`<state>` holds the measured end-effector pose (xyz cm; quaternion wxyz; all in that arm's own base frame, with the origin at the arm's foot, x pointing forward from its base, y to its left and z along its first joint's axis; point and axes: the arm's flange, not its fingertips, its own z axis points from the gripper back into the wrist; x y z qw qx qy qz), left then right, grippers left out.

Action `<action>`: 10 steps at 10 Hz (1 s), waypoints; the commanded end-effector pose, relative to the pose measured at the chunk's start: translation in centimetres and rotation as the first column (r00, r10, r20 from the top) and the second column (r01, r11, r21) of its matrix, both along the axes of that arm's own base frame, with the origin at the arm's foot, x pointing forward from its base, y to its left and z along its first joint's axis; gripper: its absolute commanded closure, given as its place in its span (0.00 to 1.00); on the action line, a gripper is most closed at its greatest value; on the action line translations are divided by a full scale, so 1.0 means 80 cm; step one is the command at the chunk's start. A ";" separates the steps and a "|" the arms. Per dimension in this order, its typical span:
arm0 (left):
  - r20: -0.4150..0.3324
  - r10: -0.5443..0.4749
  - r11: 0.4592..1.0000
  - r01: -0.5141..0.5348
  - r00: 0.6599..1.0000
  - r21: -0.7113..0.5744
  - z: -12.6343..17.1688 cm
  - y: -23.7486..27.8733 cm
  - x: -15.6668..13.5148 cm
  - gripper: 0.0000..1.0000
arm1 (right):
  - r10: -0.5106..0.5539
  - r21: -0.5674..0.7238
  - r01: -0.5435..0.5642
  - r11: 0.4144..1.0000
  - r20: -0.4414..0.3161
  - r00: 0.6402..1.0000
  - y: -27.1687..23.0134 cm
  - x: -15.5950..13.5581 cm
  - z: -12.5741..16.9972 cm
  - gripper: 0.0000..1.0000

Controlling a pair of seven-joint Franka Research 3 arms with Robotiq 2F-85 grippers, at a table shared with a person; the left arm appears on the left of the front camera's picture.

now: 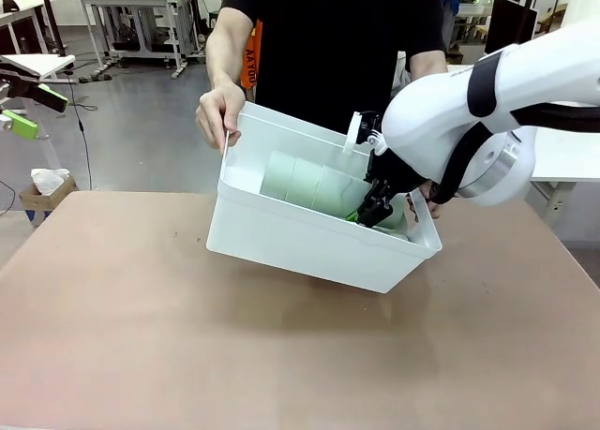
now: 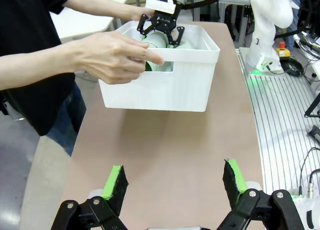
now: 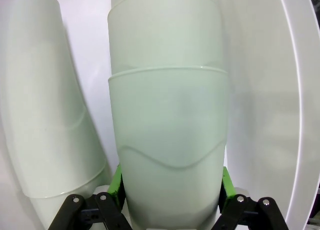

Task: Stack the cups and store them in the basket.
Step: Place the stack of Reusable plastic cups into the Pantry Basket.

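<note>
A person holds the white basket (image 1: 300, 243) tilted above the table, one hand (image 1: 217, 116) on its left rim. A stack of pale green cups (image 1: 300, 182) lies on its side inside the basket. My right gripper (image 1: 370, 210) reaches into the basket and is shut on that stack near its base. In the right wrist view the green pads (image 3: 118, 186) press both sides of the stacked cups (image 3: 167, 140), and another cup stack (image 3: 45, 115) lies beside them. My left gripper (image 2: 175, 182) hangs open and empty over the table's end, far from the basket (image 2: 165, 89).
The brown tabletop (image 1: 187, 355) spreads out below and in front of the basket. The person stands at the far edge. A cardboard box (image 1: 42, 191) sits on the floor at the left, with workbenches beyond.
</note>
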<state>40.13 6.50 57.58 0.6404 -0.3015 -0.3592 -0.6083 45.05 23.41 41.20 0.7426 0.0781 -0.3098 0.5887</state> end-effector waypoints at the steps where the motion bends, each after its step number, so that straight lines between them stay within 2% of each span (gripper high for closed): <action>1: -0.001 0.010 1.000 -0.010 1.000 -0.008 0.003 -0.003 -0.002 0.00 | 0.002 0.011 -0.002 1.000 0.040 0.999 0.002 0.005 0.002 0.14; 6: -0.001 0.010 1.000 -0.010 1.000 -0.008 0.003 -0.003 -0.002 0.00 | 0.034 0.014 -0.034 0.999 0.049 0.998 0.001 0.004 -0.002 0.14; 7: -0.001 0.010 1.000 -0.010 1.000 -0.008 0.003 -0.003 -0.002 0.00 | 0.034 0.012 -0.035 0.999 0.038 0.999 -0.002 0.004 -0.003 0.00; 10: -0.001 0.010 1.000 -0.010 1.000 -0.008 0.003 -0.003 -0.002 0.00 | 0.040 0.021 -0.041 0.999 0.027 0.999 -0.015 0.000 0.004 0.00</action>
